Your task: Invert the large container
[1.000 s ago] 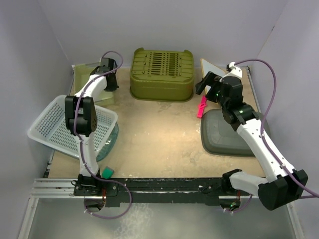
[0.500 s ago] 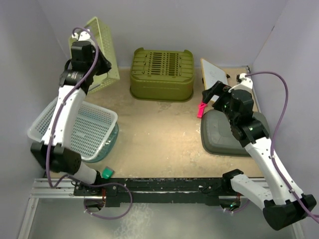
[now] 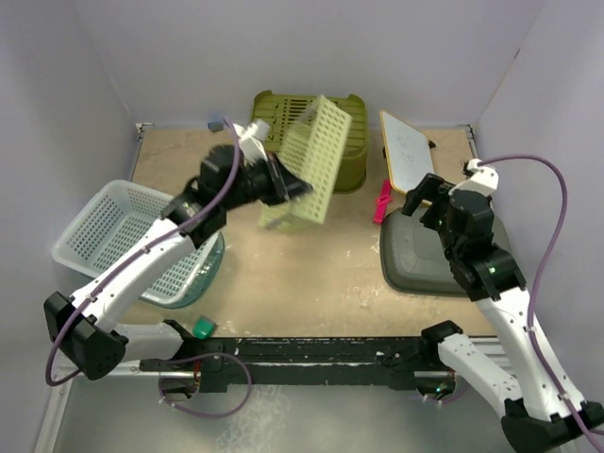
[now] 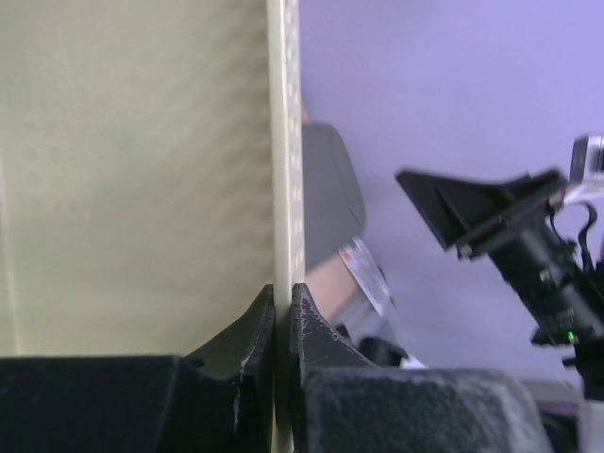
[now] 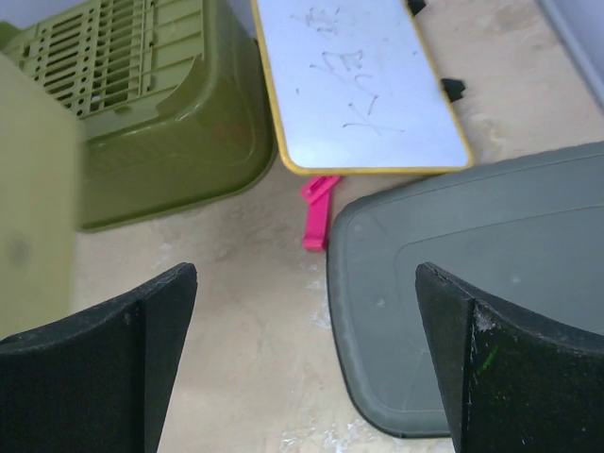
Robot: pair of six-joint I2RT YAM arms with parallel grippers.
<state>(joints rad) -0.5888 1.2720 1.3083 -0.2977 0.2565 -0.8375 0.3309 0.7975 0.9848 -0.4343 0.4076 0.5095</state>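
My left gripper (image 3: 281,189) is shut on the rim of a pale green perforated basket (image 3: 313,159) and holds it in the air on its side, over the middle of the table in front of the olive crate (image 3: 344,115). In the left wrist view the jaws (image 4: 282,302) pinch the basket's thin edge, and its wall (image 4: 142,170) fills the left. The olive crate rests upside down at the back, slotted bottom up (image 5: 142,104). My right gripper (image 3: 422,196) is open and empty above the left edge of a grey lid (image 5: 472,283).
A white mesh basket (image 3: 118,231) sits at the left on a teal plate (image 3: 205,274). The grey lid (image 3: 425,257) lies at the right, with a whiteboard (image 3: 406,148) behind it and a pink clip (image 3: 383,201) beside it. A small green block (image 3: 202,327) lies by the near rail.
My left arm has lifted the pale green basket from the back-left corner and swung it right to the table's middle. My right arm has drawn back toward the near right.
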